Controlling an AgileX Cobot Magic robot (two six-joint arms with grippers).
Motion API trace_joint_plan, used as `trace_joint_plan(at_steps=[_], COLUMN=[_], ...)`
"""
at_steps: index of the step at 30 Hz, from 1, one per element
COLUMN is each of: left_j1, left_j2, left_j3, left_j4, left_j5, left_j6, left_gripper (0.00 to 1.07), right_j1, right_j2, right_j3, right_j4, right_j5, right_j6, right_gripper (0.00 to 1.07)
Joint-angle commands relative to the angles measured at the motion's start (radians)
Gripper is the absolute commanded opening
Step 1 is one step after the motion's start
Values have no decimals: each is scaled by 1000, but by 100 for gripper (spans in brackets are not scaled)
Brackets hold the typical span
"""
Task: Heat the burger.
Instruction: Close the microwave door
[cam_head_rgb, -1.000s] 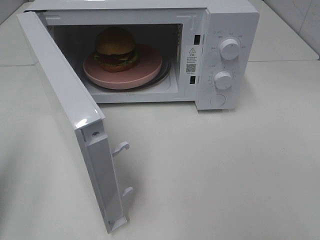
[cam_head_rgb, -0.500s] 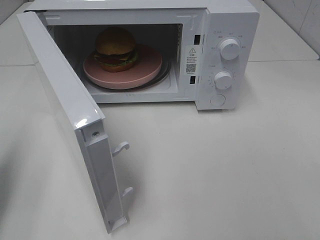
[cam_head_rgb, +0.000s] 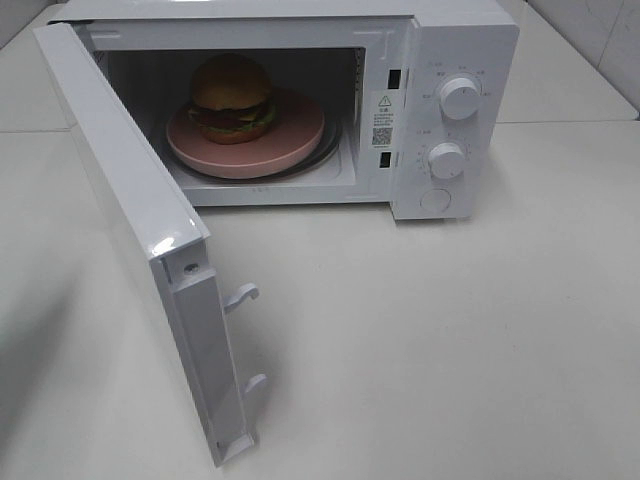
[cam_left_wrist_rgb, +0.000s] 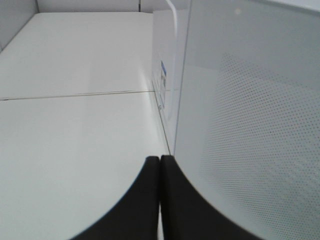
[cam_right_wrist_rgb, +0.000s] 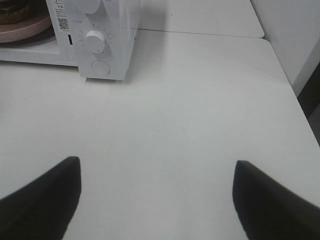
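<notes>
burger (cam_head_rgb: 232, 97) on its plate inside the open microwave (cam_head_rgb: 465, 40)

burger rests toward the back left of a round pink plate (cam_head_rgb: 290, 140), and the plate sits in the microwave's cavity. the door (cam_head_rgb: 130, 190) is swung wide toward the camera on the left of the high view, its two latch hooks pointing right. two white knobs (cam_head_rgb: 459, 97) sit one above the other on the control panel.

the left gripper (cam_left_wrist_rgb: 159, 162) has its two dark fingers pressed flat together with nothing between them. it is just beside the dotted outer panel of the door, and i cannot tell if it touches. the right gripper (cam_right_wrist_rgb: 156, 162) has its fingers spread wide and holds nothing, above bare white table (cam_right_wrist_rgb: 200, 100) well apart from the microwave's front corner.
</notes>
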Motion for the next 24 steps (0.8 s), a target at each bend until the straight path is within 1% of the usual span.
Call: trace_joint_plan(at_steps=[1, 4, 6, 7, 9, 12, 14, 15, 17, 18, 20, 21, 22, 24], left_j1=[0, 0, 0, 0, 0, 0, -4, -4, -38, -38, -89, -89, -114, -127], left_j2=[80, 98, 172, 172, 229, 245, 297, 297, 336, 336, 372, 372, 395, 405], left_j3=[-54, -60, -89, -89, -111, -118, -144, -144, -171, -171, -206, -206, -228, -240], left_j4=[88, 104, 172, 172, 186, 188, 202, 202, 196, 196, 187, 187, 173, 163], left_j5=[-56, -77, -141, -141, -163, -170, -189, -189, -189, -189, -188, -188, -185, -183], left_j6=[-88, -99, -142, -142, -167, -167, -167, -167, -170, -170, -152, -152, -143, -142], left_gripper=[0, 0, 0, 0, 0, 0, 0, 0, 0, 0, 0, 0, 0, 0], right_j1=[-4, -4, -4, -4, -4, -4, -4, -4, -4, -4, -4, -4, -4, -4], right_j2=[-35, -35, -35, -35, -35, -35, -35, -35, -35, -35, -35, -35, -35, -35], right_j3=[2, 2, 2, 2, 2, 2, 2, 2, 2, 2, 2, 2, 2, 2], right_j4=[-5, -5, -5, -5, -5, -5, -5, -5, -5, -5, -5, -5, -5, -5], right_j5=[-13, -13, -13, -13, -13, -13, -13, -13, -13, -13, -13, -13, -13, -13], right_j6=[6, 6, 6, 6, 6, 6, 6, 6, 6, 6, 6, 6, 6, 6], right_gripper=[75, 75, 75, 75, 75, 75, 75, 75, 75, 75, 75, 75, 75, 75])
